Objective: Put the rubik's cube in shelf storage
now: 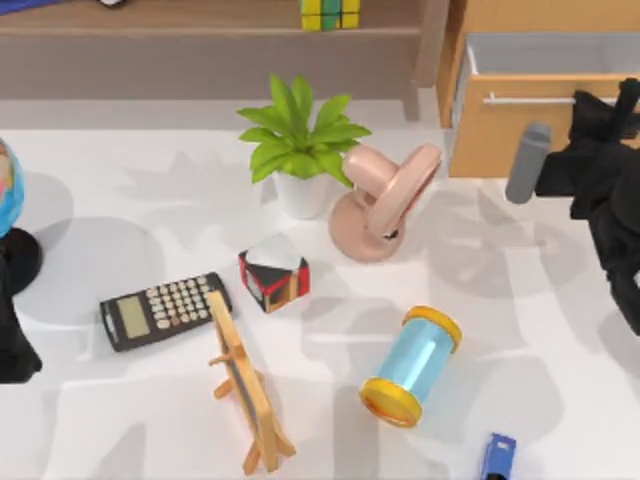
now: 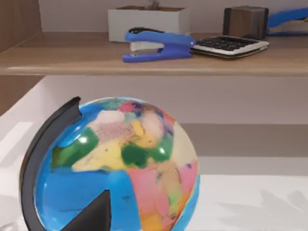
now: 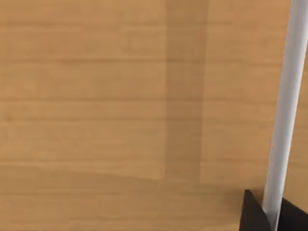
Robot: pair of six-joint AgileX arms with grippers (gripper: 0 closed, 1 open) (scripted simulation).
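The rubik's cube [image 1: 330, 13], with yellow and green squares, sits on the board of the brown shelf storage [image 1: 200, 30] at the back of the table. Neither gripper is near it. My right gripper [image 1: 612, 100] is at the back right, against the lighter drawer cabinet [image 1: 530, 130], whose drawer stands pulled out. In the right wrist view its black fingertips [image 3: 250, 214] straddle the silver bar handle [image 3: 284, 110] and touch it on both sides. My left arm [image 1: 15, 345] rests parked at the table's left edge, in front of the globe [image 2: 115, 168].
On the table are a potted plant [image 1: 300, 150], a pink round object [image 1: 385, 200], a red, black and white cube [image 1: 273, 272], a calculator [image 1: 165, 310], a wooden frame [image 1: 243, 385], a blue and yellow cylinder [image 1: 412, 365] and a blue stapler [image 1: 497, 455].
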